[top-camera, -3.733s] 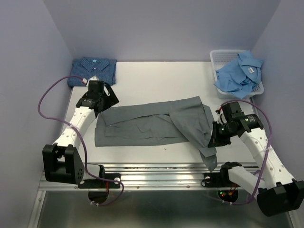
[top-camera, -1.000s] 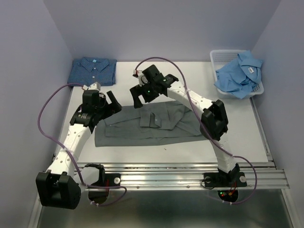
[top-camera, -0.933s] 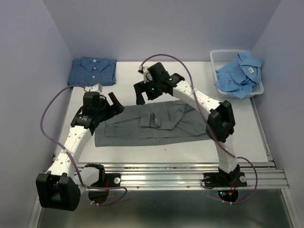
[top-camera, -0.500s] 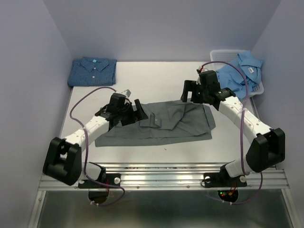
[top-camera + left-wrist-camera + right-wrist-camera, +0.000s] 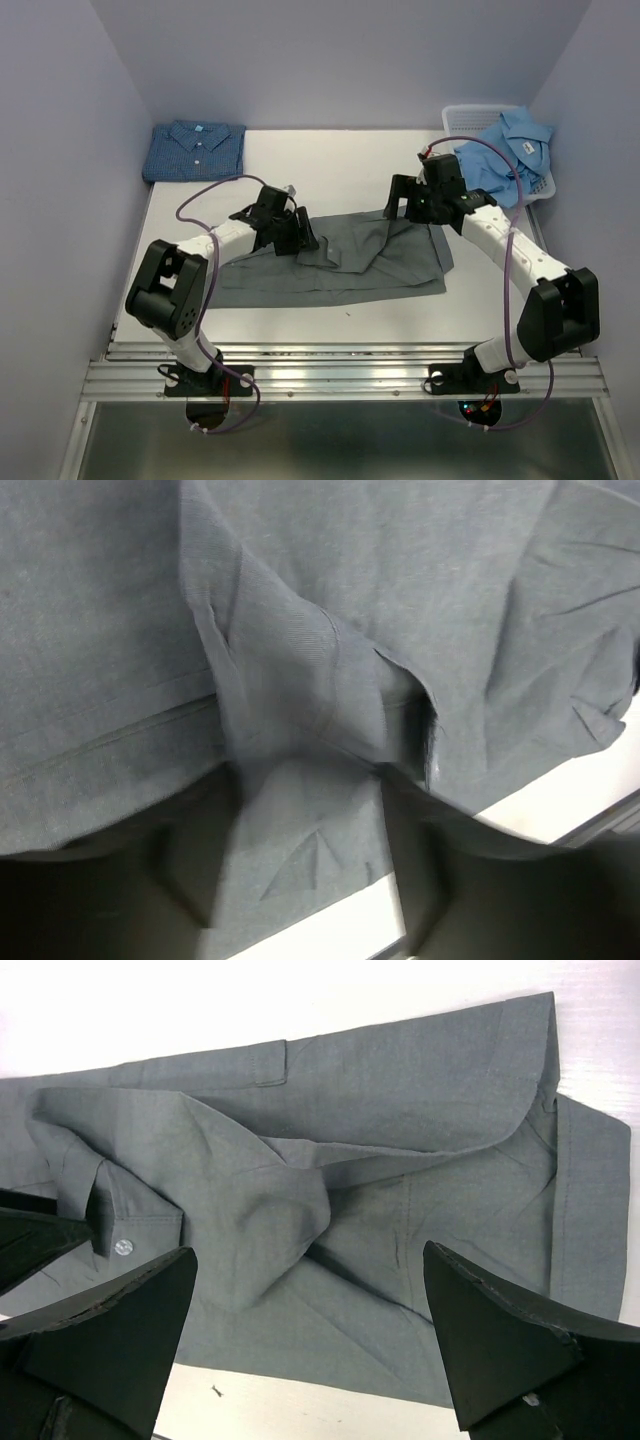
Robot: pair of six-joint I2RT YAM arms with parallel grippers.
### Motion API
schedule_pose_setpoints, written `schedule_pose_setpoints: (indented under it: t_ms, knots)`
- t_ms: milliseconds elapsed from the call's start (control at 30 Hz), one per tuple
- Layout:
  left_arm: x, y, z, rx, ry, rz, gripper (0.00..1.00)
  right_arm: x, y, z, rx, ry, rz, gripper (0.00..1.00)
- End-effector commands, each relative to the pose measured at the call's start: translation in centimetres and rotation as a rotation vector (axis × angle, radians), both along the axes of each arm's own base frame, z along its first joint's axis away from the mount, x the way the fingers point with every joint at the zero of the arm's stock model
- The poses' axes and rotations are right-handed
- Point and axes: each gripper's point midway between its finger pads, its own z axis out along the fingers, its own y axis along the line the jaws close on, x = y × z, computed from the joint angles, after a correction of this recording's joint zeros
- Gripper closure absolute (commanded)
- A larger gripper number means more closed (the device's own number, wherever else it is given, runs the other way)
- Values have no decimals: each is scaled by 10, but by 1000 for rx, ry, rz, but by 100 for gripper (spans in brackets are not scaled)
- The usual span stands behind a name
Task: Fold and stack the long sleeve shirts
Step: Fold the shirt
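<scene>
A plain grey shirt (image 5: 340, 280) lies partly folded across the middle of the table, with a small fold standing up near its centre (image 5: 322, 250). My left gripper (image 5: 298, 235) is low over that fold. In the left wrist view its jaws (image 5: 310, 815) stand apart, one on each side of a raised fold of grey cloth (image 5: 400, 580). My right gripper (image 5: 408, 200) hovers open above the grey shirt's (image 5: 400, 1090) upper right part, with nothing between its fingers (image 5: 310, 1252). A dark blue patterned shirt (image 5: 195, 150) lies folded at the back left.
A white mesh basket (image 5: 470, 112) at the back right holds a crumpled light blue shirt (image 5: 505, 155). The white table (image 5: 300, 170) shows bare behind the grey shirt. Purple walls close in the sides and back.
My left gripper has moved right onto the raised fold and its jaws have narrowed. My right arm swung from the table's middle to the shirt's right side, then edged slightly down.
</scene>
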Motion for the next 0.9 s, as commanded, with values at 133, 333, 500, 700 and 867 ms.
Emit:
schedule_pose_setpoints:
  t_ms: [133, 333, 500, 700, 867]
  knots:
    - [7, -8, 43, -4, -81, -35, 65, 11, -6, -20, -25, 15, -38, 0]
    - [-3, 14, 59, 94, -69, -16, 100, 21, -24, -34, -143, 13, -72, 0]
    - [-18, 22, 86, 109, -65, -46, 100, 23, -38, -42, -250, 6, -52, 0]
    - [-25, 27, 123, 127, -80, -74, 100, 30, -43, -55, -283, 28, -87, 0]
    - [-32, 24, 149, 109, -67, -107, 100, 49, -50, -61, -307, 27, -149, 0]
